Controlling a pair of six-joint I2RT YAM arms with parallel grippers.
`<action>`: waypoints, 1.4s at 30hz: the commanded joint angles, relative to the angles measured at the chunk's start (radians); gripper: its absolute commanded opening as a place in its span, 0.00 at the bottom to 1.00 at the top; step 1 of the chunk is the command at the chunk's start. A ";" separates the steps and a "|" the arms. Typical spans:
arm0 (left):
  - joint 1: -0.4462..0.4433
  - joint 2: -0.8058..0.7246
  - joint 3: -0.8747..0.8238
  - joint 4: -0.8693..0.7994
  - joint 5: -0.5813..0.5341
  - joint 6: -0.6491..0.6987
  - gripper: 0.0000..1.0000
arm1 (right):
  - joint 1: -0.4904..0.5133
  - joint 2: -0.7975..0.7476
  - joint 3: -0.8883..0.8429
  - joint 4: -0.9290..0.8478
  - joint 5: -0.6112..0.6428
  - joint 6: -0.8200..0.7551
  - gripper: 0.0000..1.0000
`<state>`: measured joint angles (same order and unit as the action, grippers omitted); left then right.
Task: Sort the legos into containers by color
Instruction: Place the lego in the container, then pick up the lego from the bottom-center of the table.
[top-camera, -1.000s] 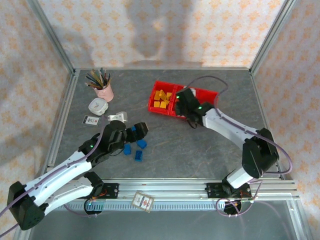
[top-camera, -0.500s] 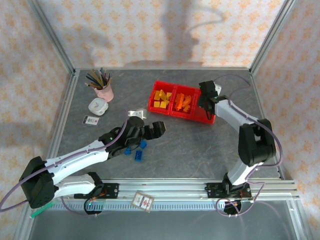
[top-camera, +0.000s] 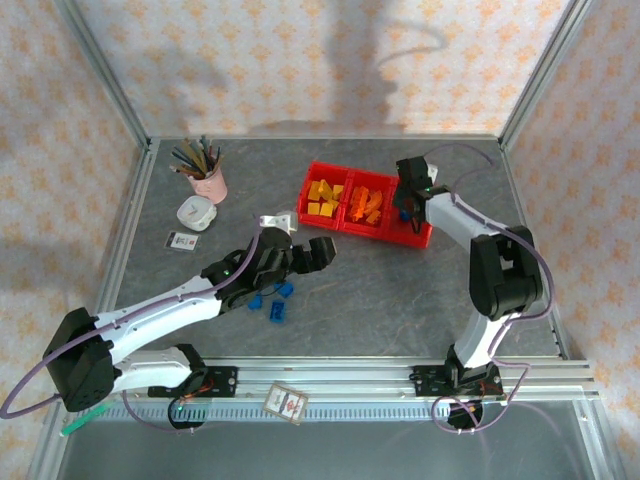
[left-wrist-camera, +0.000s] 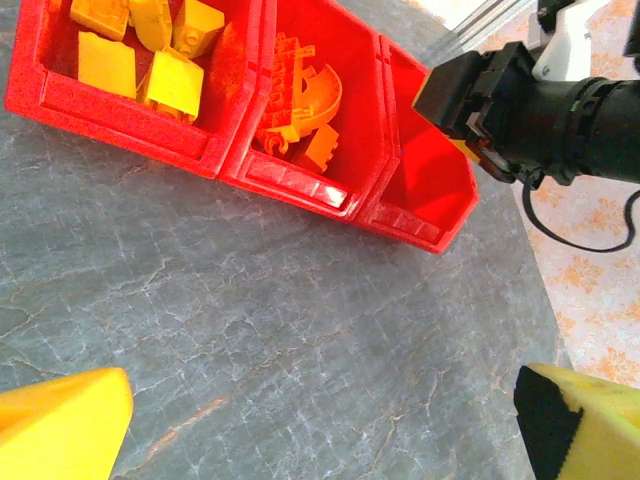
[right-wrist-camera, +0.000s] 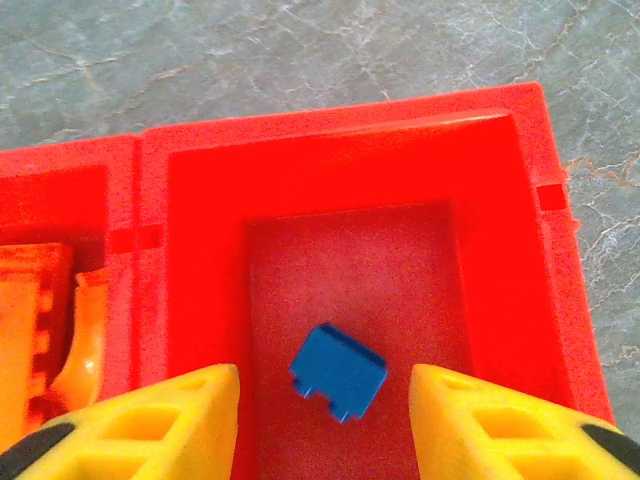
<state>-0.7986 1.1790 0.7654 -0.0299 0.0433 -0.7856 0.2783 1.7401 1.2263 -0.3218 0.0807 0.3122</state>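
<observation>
At the far left corner of the bench a cup of pencils (top-camera: 206, 178) was seen, well apart from the work. Near the middle of the bench the left gripper (left-wrist-camera: 320, 415) was held above bare stone with its fingers spread wide and nothing between them. Three blue bricks (top-camera: 276, 310) were found loose on the bench, just beside the left forearm. They lay back from the left fingers, toward the near edge and to the left. Their long axes were too small to be made out.

Toward the far right of the bench the tray (left-wrist-camera: 130, 125) was set. Yellow bricks (left-wrist-camera: 150, 60) were gathered in its left compartment and orange bricks (left-wrist-camera: 300, 100) in its middle one. One blue brick (right-wrist-camera: 338, 372) lay in the right compartment, its long side slanted across the floor. The right gripper (right-wrist-camera: 320, 400) was poised directly over it, fingers parted, with a clear gap on either side of the brick, so nothing was gripped.

The left arm was judged far nearer the loose blue bricks. A pull back and a turn of the wrist would be needed before they could be reached.
</observation>
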 joint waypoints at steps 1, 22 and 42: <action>-0.002 -0.039 0.014 -0.013 -0.043 0.021 0.99 | 0.049 -0.111 -0.011 -0.018 -0.002 -0.003 0.51; 0.058 -0.452 -0.140 -0.360 -0.232 -0.057 0.99 | 0.584 -0.124 -0.057 -0.031 -0.039 0.111 0.69; 0.064 -0.651 -0.143 -0.570 -0.309 -0.145 0.99 | 0.818 0.203 0.105 -0.024 -0.085 0.022 0.77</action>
<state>-0.7376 0.5446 0.6212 -0.5732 -0.2436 -0.9161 1.0885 1.9144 1.2972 -0.3408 -0.0158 0.3496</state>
